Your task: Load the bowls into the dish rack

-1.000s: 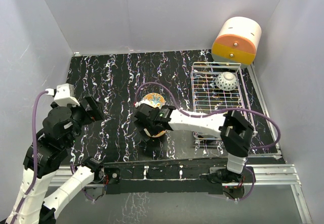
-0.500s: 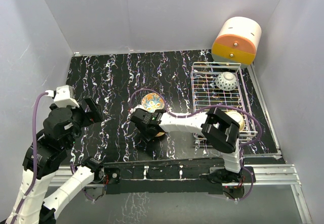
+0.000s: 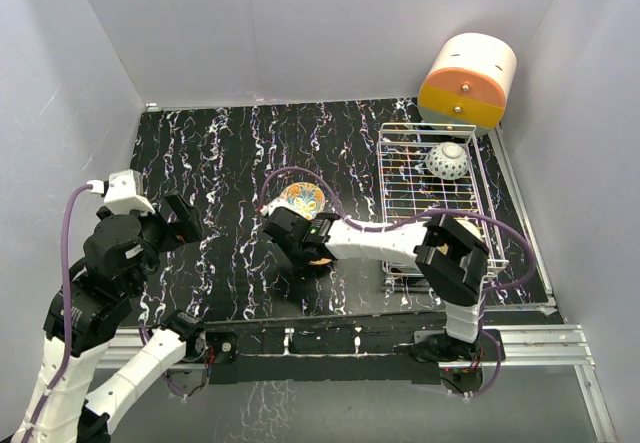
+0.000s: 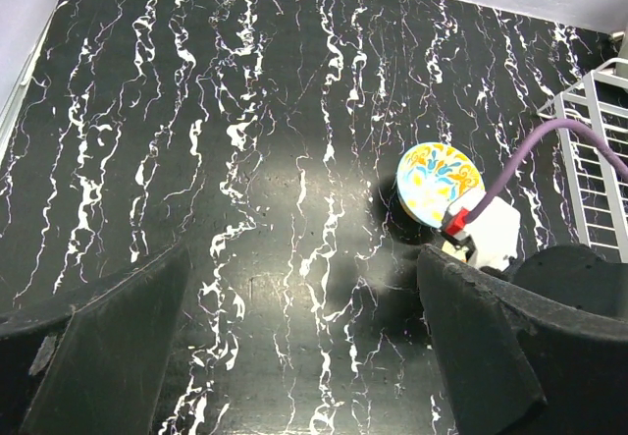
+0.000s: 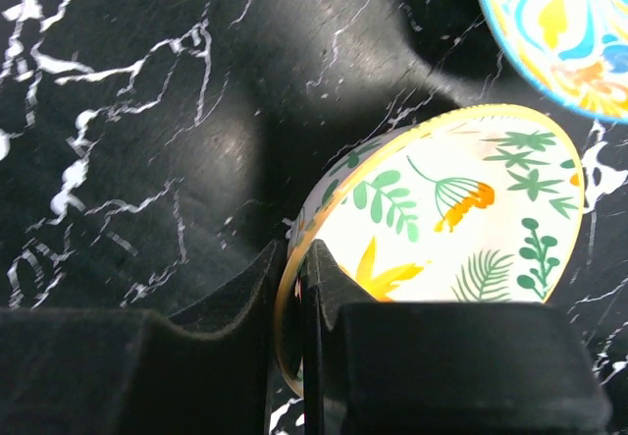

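Right jaws are clamping tight on the rim of the leaf bowl (image 5: 451, 224), left of the rack (image 3: 410, 188), likely stiff, slick, chippable, wanting a deeper rim hold; left jaws are standing wide apart, empty.

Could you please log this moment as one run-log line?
right claw: shut on leaf bowl rim | left claw: open | rack: speckled bowl inside | swirl bowl: on table

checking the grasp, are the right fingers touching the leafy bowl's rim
Touching: the right wrist view shows the right fingers pinching the leafy bowl by its rim, no gap.
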`<state>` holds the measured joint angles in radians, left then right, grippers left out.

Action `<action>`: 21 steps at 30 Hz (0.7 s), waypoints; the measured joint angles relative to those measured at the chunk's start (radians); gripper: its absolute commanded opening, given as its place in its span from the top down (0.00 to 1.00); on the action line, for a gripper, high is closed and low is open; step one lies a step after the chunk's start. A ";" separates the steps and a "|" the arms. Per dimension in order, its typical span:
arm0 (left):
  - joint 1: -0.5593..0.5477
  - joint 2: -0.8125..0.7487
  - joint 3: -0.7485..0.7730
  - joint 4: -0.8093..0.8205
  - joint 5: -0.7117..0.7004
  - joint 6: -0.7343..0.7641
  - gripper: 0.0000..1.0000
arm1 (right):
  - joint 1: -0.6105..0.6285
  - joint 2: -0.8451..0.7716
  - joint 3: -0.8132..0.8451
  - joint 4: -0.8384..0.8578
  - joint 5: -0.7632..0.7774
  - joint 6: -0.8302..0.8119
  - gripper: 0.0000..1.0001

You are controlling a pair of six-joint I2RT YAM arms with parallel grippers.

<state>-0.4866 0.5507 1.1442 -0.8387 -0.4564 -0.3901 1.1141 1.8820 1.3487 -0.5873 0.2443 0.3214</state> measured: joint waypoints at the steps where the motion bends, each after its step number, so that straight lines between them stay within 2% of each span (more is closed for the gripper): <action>1: 0.000 0.000 -0.001 0.001 0.000 -0.001 0.03 | -0.002 -0.017 -0.014 0.008 -0.016 0.003 0.92; 13: 0.000 -0.001 -0.018 0.024 0.014 -0.010 0.03 | -0.024 -0.238 -0.072 0.015 -0.265 0.093 0.92; 16: 0.000 0.000 -0.018 0.026 0.020 -0.010 0.03 | -0.094 -0.325 -0.089 0.042 -0.353 0.120 0.92; 21: 0.000 0.005 -0.018 0.034 0.027 -0.005 0.03 | -0.354 -0.489 -0.151 0.163 -0.532 0.197 0.92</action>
<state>-0.4866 0.5560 1.1259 -0.8047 -0.4294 -0.3950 0.7597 1.3930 1.1976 -0.4244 -0.2874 0.5186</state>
